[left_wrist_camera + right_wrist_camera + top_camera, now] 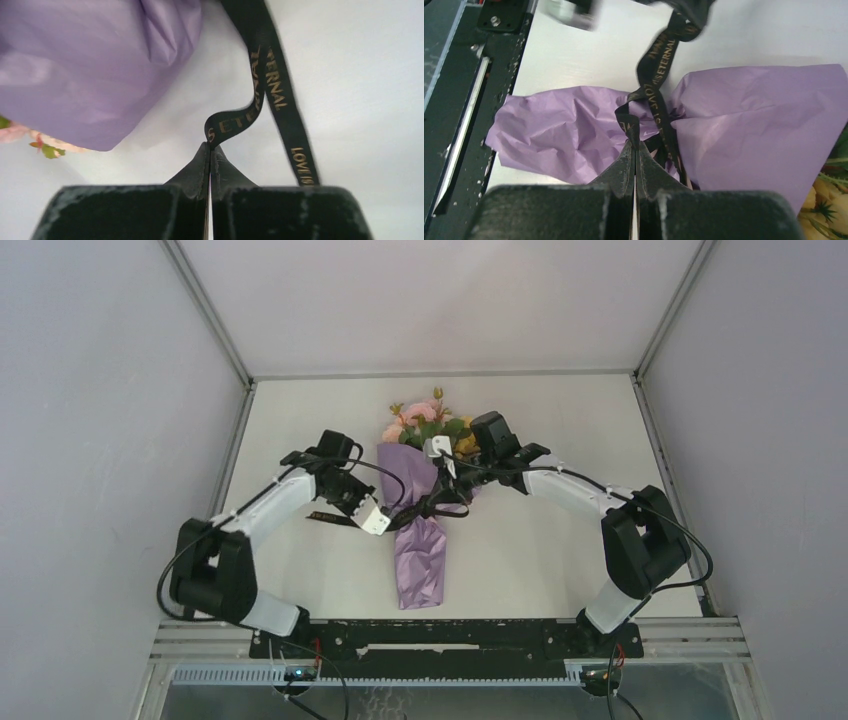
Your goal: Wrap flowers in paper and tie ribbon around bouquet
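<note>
– Ribbon [437,502], seen from above?
– It crosses the bouquet [420,540] at its waist. The flowers [420,418] point away along the table [560,540], with the left gripper [380,524] and right gripper [443,462] on either side.
– And the left wrist view?
– Jaws closed, nipping a ribbon fold at the very tips, with the paper [85,70] beside it. The gold lettering [277,90] reads "ETERNAL" and "LOVE IS".
– The right wrist?
– Closed too, pinching ribbon just above the crumpled paper. It reads "LOVE IS ETERNAL".
– Any advice?
– I'd draw both ends apart evenly and low, so the tie cinches without dragging the bouquet. Grips this shallow may slip.
</note>
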Robot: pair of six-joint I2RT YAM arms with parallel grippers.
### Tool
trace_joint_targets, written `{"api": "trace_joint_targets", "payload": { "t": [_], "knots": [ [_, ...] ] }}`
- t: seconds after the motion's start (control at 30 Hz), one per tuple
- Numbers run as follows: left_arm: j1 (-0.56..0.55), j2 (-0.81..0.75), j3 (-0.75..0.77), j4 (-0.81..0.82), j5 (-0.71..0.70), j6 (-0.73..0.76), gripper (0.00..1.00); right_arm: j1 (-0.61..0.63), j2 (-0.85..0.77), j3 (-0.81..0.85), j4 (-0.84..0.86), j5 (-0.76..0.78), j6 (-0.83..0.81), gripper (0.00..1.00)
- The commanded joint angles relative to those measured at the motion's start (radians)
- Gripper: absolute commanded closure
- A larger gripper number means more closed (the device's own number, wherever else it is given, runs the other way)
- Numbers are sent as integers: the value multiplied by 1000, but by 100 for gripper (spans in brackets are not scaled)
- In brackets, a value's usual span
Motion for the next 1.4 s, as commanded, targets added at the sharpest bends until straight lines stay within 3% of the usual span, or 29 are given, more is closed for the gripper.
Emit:
{"api": "trace_joint_targets", "payload": {
  "t": [0.0,0.07,0.17,0.33,0.5,0.8,1.0,1.07,1.2,1.27,1.37],
  "knots": [
    [-91,-187,41,-316,135,-178,100,-8,-11,12,135,53,187,100],
    [-170,-241,45,-385,200,-301,100,-10,-9,11,173,67,255,100],
    [-285,-304,40,-362,295,-493,100,-11,-7,10,219,97,358,100],
    [-431,-320,63,-5,342,-1018,100,-8,-2,10,262,170,487,100],
    [-665,-273,46,385,332,-1318,100,-7,0,11,262,200,540,100],
    [-742,-80,72,813,384,-1560,100,-4,-27,10,190,208,520,100],
    [-739,0,76,820,332,-1526,100,-5,-18,10,158,200,510,100],
    [-732,3,79,808,320,-1516,89,-4,-19,11,149,198,509,100],
    [-717,-13,86,745,307,-1437,37,-1,-21,10,141,195,512,100],
    [-712,-34,78,672,301,-1372,25,0,-25,10,138,197,513,100],
    [-698,-90,52,589,284,-1306,16,1,-30,10,129,201,522,100]
  ]
}}
